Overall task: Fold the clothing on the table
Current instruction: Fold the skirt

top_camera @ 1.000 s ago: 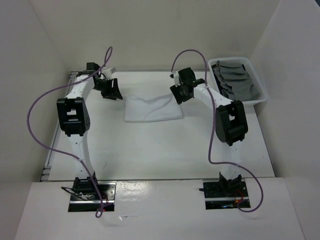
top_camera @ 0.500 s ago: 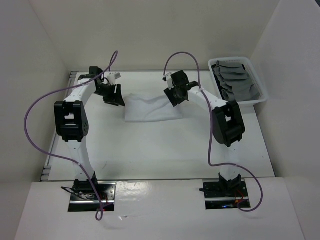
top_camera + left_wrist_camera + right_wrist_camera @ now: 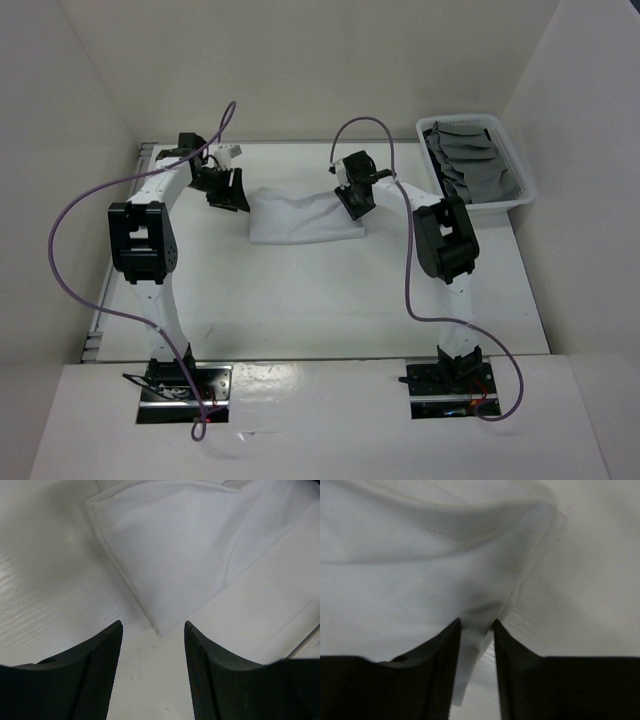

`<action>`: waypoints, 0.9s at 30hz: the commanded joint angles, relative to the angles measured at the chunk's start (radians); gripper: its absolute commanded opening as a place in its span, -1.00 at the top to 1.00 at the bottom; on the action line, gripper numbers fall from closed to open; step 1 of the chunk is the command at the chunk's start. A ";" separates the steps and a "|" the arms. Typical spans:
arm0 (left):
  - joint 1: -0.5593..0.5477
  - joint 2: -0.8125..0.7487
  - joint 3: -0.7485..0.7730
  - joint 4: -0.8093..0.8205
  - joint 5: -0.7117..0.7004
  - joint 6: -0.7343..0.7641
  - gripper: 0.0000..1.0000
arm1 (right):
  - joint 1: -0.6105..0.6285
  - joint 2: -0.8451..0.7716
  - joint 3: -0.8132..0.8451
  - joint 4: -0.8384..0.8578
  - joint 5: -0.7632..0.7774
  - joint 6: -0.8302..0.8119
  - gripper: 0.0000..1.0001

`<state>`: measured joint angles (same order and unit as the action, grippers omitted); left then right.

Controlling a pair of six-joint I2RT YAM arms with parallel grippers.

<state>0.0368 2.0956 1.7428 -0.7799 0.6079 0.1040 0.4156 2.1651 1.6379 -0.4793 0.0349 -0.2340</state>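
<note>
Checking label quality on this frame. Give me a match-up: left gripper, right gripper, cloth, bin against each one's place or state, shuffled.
Things
1. left gripper
2. right gripper
3. cloth
4. bin

States
A. far right, holds grey cloths
B. open, just off a cloth corner, not touching it
C. cloth edge between its jaws
D. white, lying on the table between the two grippers

Pairs: 1-B, 2-C, 3-D, 4-A
</note>
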 commanded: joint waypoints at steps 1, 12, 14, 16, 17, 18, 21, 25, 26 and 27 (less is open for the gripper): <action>0.005 -0.016 0.003 0.004 0.029 0.025 -0.20 | -0.001 0.002 0.005 0.022 -0.012 -0.014 0.37; 0.005 -0.025 -0.020 0.004 0.038 0.025 -0.20 | -0.023 -0.105 -0.130 -0.012 -0.001 -0.024 1.00; 0.005 -0.025 -0.029 0.004 0.038 0.025 -0.20 | -0.023 -0.125 -0.148 -0.021 0.008 -0.024 1.00; 0.005 -0.025 -0.029 0.013 0.038 0.025 -0.20 | -0.023 -0.136 -0.159 -0.034 0.008 -0.024 1.00; 0.005 -0.025 -0.029 0.013 0.038 0.025 -0.20 | -0.023 -0.136 -0.171 -0.047 0.019 -0.024 1.00; 0.005 -0.025 -0.038 0.013 0.047 0.025 -0.20 | -0.023 -0.136 -0.171 -0.047 0.019 -0.024 1.00; 0.005 -0.034 -0.048 0.013 0.047 0.025 -0.20 | -0.023 -0.113 -0.196 -0.058 0.051 -0.014 0.63; 0.005 -0.034 -0.048 0.013 0.047 0.016 -0.20 | -0.023 -0.149 -0.175 -0.058 0.069 -0.014 -0.07; 0.005 -0.043 -0.048 0.013 0.047 0.016 -0.20 | -0.023 -0.168 -0.156 -0.058 0.056 -0.005 -0.20; 0.014 -0.055 -0.048 0.022 0.047 0.007 -0.20 | -0.009 -0.200 -0.135 -0.058 0.042 -0.005 -0.30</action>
<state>0.0380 2.0953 1.6966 -0.7773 0.6228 0.1028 0.3981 2.0499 1.4715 -0.4923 0.0856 -0.2470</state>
